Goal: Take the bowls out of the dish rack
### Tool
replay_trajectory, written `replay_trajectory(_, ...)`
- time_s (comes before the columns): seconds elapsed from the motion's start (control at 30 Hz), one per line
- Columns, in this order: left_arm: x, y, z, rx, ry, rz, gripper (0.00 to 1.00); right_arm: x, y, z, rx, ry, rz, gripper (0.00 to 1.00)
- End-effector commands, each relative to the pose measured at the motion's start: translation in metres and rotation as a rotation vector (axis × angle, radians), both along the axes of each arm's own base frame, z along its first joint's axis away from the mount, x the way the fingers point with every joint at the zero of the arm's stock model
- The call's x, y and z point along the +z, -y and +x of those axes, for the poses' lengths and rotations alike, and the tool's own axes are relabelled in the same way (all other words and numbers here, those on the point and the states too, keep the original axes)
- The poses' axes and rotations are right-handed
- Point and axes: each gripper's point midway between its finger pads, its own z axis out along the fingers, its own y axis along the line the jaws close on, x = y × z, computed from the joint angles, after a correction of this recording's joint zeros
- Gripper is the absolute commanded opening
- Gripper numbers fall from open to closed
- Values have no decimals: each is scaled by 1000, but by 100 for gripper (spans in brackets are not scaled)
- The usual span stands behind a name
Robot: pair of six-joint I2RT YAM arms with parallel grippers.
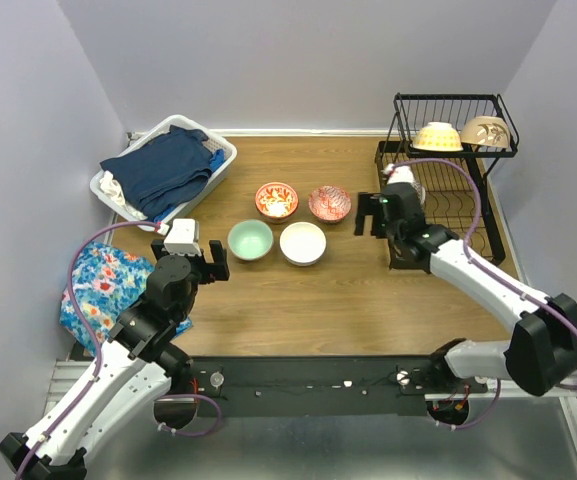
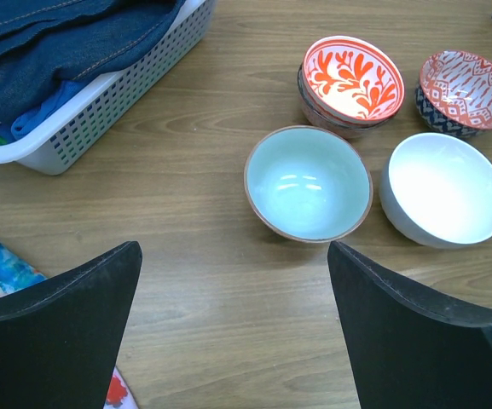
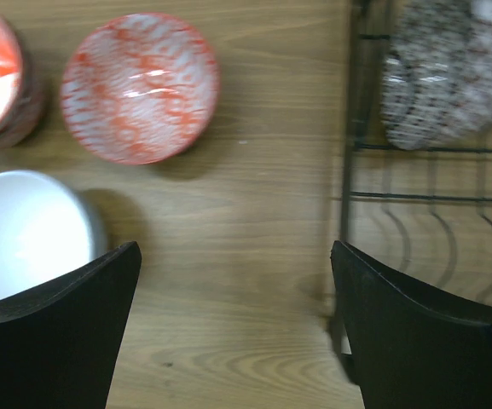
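Note:
The black wire dish rack (image 1: pixel 491 150) stands at the far right. A cream-yellow bowl (image 1: pixel 437 136) and a beige bowl (image 1: pixel 484 131) sit on its upper tier. A dark patterned bowl (image 3: pixel 450 77) lies in its lower tier. On the table are a red-orange floral bowl (image 2: pixel 351 81), a red patterned bowl (image 3: pixel 140 87), a mint bowl (image 2: pixel 308 183) and a white bowl (image 2: pixel 442 187). My left gripper (image 2: pixel 233 249) is open and empty, just to the left of the mint bowl. My right gripper (image 3: pixel 235 249) is open and empty over bare wood between the red patterned bowl and the rack's left edge (image 3: pixel 348 170).
A white laundry basket (image 1: pixel 221 152) holding dark blue clothes stands at the far left. A blue floral cloth (image 1: pixel 103 285) lies at the table's left edge. The floral bowl seems to rest on another bowl. Purple walls close in the sides and back.

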Motion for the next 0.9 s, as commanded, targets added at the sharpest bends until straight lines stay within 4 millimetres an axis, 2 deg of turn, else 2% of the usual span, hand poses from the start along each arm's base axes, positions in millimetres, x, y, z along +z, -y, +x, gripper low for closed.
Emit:
replay_trajectory(0.0,5,0,2,1,21,-14,99,17,40,10,-60,98,104,100)
replay_trajectory(0.03,6,0,2,1,22,-15,99,11,56,10,-84,95,110,100)
replay_trajectory(0.1,5,-1,2,6,20,-14,99,20,62,12,-63,142,149,100)
replay_trajectory(0.13,5,-1,2,9,20,-15,99,18,76,15,-90,149,149,100)
replay_trajectory(0.17,4,-1,2,11,19,-13,99,12,78,13,-74,137,171,100)
replay_trajectory(0.23,4,-1,2,10,16,-13,99,19,96,21,-101,184,220,100)
replay_trajectory(0.27,5,-1,2,11,18,-14,99,13,95,19,-78,173,254,100)
replay_trajectory(0.3,4,-1,2,11,16,-13,99,18,98,23,-78,207,273,100)
replay_trajectory(0.33,4,-1,2,11,16,-13,99,17,110,25,-107,216,289,100)
replay_trajectory(0.37,4,-1,2,11,18,-14,99,17,107,26,-81,225,303,100)
replay_trajectory(0.43,3,-1,2,11,13,-11,99,16,125,32,-110,265,311,100)
replay_trajectory(0.5,3,1,3,3,10,-10,99,13,129,36,-98,277,334,100)
replay_trajectory(0.53,2,2,3,-1,8,-9,99,16,140,39,-124,306,353,100)
replay_trajectory(0.57,1,2,3,-1,6,-7,99,12,141,40,-115,304,373,100)
replay_trajectory(0.63,1,2,3,-3,6,-8,99,17,145,45,-99,350,376,100)
replay_trajectory(0.87,0,3,3,-9,3,-2,99,12,140,63,25,370,348,100)
